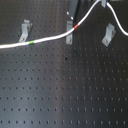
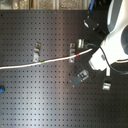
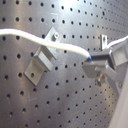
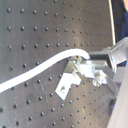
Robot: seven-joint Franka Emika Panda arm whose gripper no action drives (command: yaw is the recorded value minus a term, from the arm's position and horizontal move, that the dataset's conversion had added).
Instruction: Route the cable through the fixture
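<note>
White cable (image 1: 50, 40) crosses perforated board (image 1: 60, 90), passing three metal clips (image 1: 25, 31)

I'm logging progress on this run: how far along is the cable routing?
Not done yet: the long thin white cable passes at the middle metal clip, its red band right there; whether it is seated, I cannot tell. In hand: the gripper is shut on the cable in both wrist views. Left: the left clip stands above the cable near its green band, and the right clip sits apart from it.
</note>
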